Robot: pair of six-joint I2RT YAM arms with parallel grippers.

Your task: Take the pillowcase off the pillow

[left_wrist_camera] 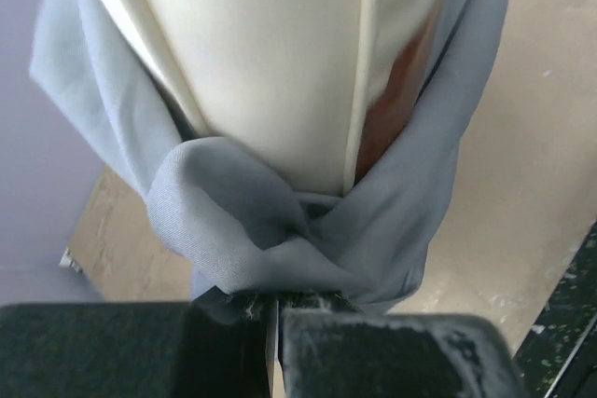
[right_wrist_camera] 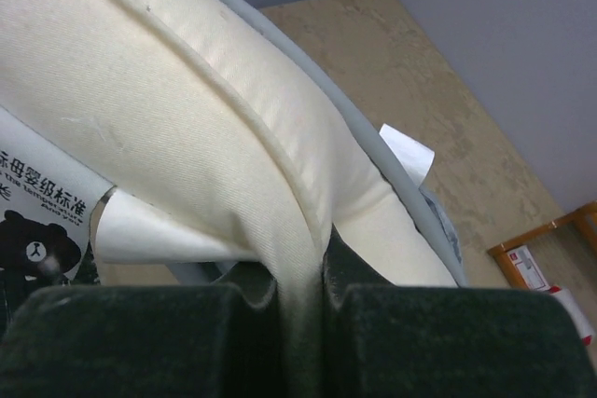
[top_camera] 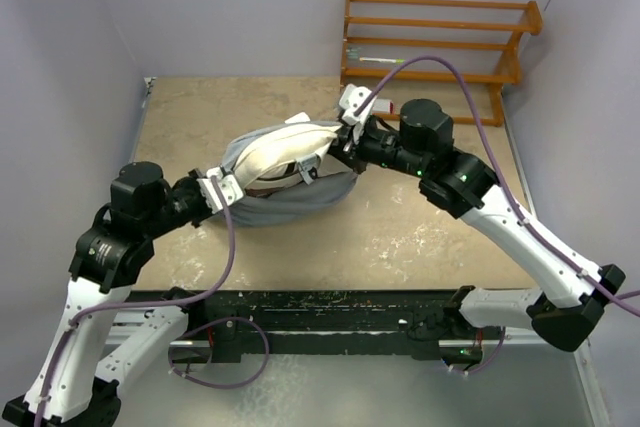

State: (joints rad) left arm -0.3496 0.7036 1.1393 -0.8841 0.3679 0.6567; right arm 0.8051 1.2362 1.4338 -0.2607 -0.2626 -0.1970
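Tan table (top_camera: 420,237), top view: pillow (top_camera: 280,152) mid-table, half out of pillowcase (top_camera: 300,205). Left wrist: left gripper (left_wrist_camera: 277,309) pinches bunched pillowcase (left_wrist_camera: 242,230). Right wrist: right gripper (right_wrist_camera: 300,300) clamps the pillow's (right_wrist_camera: 187,118) edge. Best move: pull straight apart, both pinches tight.

Beige mottled stone-look tabletop (top_camera: 420,237), with a dark scuffed rail (top_camera: 340,297) along the near edge. Wrinkled blue-grey fabric pillowcase (top_camera: 300,205) mid-table, a bit left of centre, held up clear of the surface. Plump cream-white pillow (top_camera: 275,152) bulges out of its top. Orange-brown slatted wooden rack (top_camera: 440,42) at the far right corner, either on the tabletop or just behind it, can't tell.
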